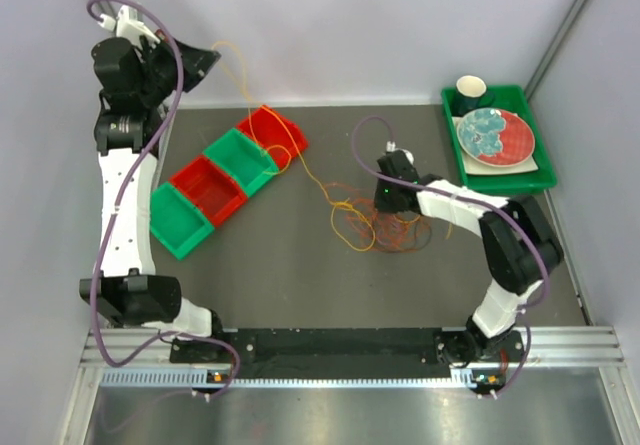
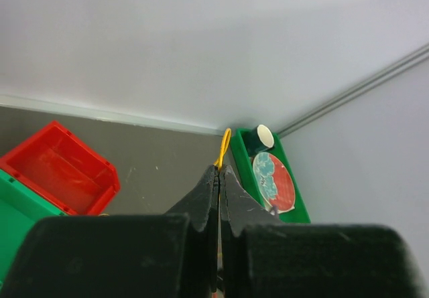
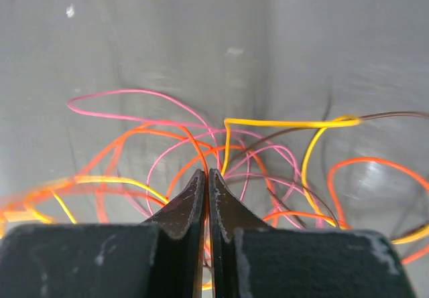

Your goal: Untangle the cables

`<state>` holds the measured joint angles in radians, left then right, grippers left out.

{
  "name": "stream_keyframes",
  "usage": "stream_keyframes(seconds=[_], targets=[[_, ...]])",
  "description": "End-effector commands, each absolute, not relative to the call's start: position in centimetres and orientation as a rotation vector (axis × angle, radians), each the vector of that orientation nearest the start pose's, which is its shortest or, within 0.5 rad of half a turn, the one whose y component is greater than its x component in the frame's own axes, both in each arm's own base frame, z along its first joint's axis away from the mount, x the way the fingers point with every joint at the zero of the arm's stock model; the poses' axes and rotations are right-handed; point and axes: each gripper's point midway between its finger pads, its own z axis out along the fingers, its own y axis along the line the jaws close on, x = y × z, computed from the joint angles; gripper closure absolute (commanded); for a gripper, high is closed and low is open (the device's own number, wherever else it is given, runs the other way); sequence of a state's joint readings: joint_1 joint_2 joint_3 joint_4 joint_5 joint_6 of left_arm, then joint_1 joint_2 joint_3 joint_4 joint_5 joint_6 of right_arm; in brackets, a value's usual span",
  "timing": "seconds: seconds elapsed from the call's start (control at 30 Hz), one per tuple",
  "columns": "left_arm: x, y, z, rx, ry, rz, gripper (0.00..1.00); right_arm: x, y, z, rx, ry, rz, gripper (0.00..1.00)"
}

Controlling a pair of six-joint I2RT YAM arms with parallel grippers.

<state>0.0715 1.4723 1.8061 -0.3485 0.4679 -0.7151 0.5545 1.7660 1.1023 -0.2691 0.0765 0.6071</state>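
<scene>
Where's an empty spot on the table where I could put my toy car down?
Best spot: the bare table in front, between the bins and the black rail. Crowded: the cable tangle under the right end effector, the full green tray, and the yellow cable crossing from bins to tangle.

Robotics lab, white enclosure walls (image 1: 350, 25), aluminium rail (image 1: 580, 345)

From my console the cables (image 3: 281, 122) read as thin, smooth, glossy plastic-sheathed strands on a matt dark table (image 1: 285, 270). The bins (image 1: 210, 187) at ten o'clock are shiny moulded plastic and the plate (image 1: 495, 135) at two o'clock looks glazed. The right fingers (image 3: 181, 209) are matt black and scuffed, and the rail (image 1: 590, 347) at six o'clock is bare metal.
</scene>
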Motion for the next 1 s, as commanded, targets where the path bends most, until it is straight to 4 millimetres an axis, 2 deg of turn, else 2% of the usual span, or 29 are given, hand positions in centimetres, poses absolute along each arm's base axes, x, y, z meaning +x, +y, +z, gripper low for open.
stream_keyframes(seconds=[0.0,0.03,0.07,0.1,0.2,0.4,0.5,0.63,0.8,0.87,0.97], targets=[[43.7,-5.9,50.9,-0.248,1.539,-0.810,1.00,35.9,21.3,7.9,0.165,2.385,0.364,1.00],[43.8,-5.3,51.4,-0.256,1.525,-0.798,1.00,35.2,20.5,7.2,0.171,2.397,0.340,1.00],[44.3,-4.8,51.1,-0.273,1.529,-0.800,1.00,35.0,20.0,7.1,0.176,2.395,0.319,1.00],[44.5,-4.4,51.2,-0.278,1.521,-0.797,1.00,34.9,19.6,7.5,0.184,2.382,0.317,1.00],[45.5,-1.8,51.7,-0.328,1.492,-0.775,1.00,33.8,17.6,6.2,0.221,2.399,0.277,1.00],[47.3,2.0,51.3,-0.415,1.463,-0.798,1.00,33.8,15.5,5.4,0.246,2.401,0.218,1.00],[47.9,3.4,50.2,-0.459,1.474,-0.795,1.00,34.1,14.7,5.3,0.257,2.392,0.182,1.00],[48.3,4.0,48.8,-0.483,1.498,-0.781,1.00,34.2,14.1,5.5,0.268,2.387,0.171,1.00],[48.1,2.6,47.7,-0.458,1.521,-0.849,1.00,34.7,15.1,7.0,0.234,2.364,0.240,1.00],[47.7,1.7,47.9,-0.425,1.529,-0.858,1.00,34.9,15.5,7.7,0.226,2.354,0.260,1.00],[46.8,0.7,49.3,-0.359,1.513,-0.829,1.00,35.0,16.1,8.3,0.209,2.352,0.276,1.00]])
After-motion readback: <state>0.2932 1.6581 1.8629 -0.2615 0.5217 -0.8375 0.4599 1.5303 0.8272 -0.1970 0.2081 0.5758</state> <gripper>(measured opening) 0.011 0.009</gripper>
